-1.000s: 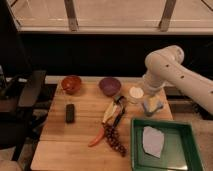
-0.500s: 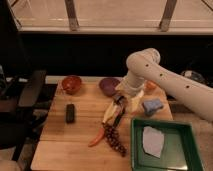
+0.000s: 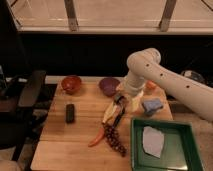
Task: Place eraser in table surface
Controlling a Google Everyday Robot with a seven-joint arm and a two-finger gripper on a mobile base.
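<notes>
The eraser (image 3: 70, 113) is a small dark block lying flat on the left part of the table surface (image 3: 70, 147), a light-brown wooden plank top. My gripper (image 3: 119, 101) hangs from the white arm (image 3: 150, 75) over the middle of the table, just right of the purple bowl (image 3: 108, 85). It is well to the right of the eraser and not touching it. It is above the upper end of a yellow banana-like thing (image 3: 111, 114).
A red-orange bowl (image 3: 71, 83) stands at the back left. A light blue sponge (image 3: 152, 106) lies right of the gripper. A green tray (image 3: 136, 150) at the front right holds a white cloth (image 3: 152, 141). A red chili (image 3: 98, 139) and a dark bunch (image 3: 115, 141) lie at the front middle. A dark chair (image 3: 22, 100) stands left of the table.
The arm has swung left from the table's back right to its middle, and the gripper has come down near the purple bowl. The eraser has not moved.
</notes>
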